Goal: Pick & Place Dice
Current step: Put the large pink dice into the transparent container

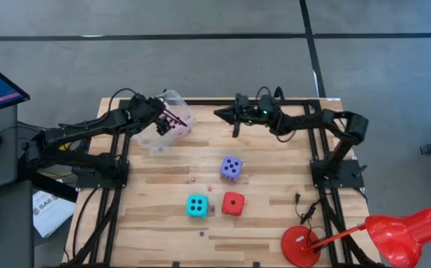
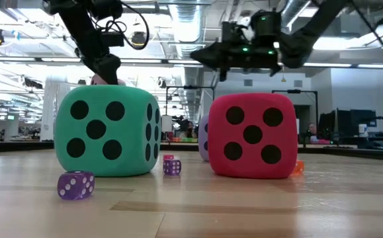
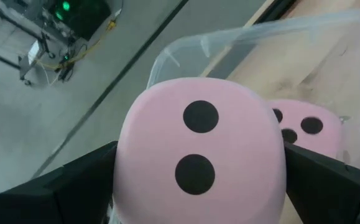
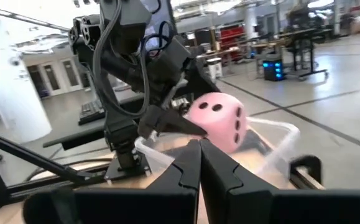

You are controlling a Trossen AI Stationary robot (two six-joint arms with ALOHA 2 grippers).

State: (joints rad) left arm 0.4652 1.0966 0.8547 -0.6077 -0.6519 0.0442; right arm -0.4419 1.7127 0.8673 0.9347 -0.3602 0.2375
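Left fingers [image 3: 74,186] open around pink die [image 3: 201,149] over clear tub [image 1: 172,119], right fingers [image 4: 199,163] together, idle above table.

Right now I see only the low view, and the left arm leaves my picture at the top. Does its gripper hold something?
Observer: No. The left gripper is open around a pale pink die, just above the clear tub at the back left of the table.
Operator: Is the tub empty?
Observer: No. A second pale pink die already lies inside it.
Operator: And the right gripper?
Observer: The right gripper is shut on nothing. It hangs over the back of the table and points toward the tub.
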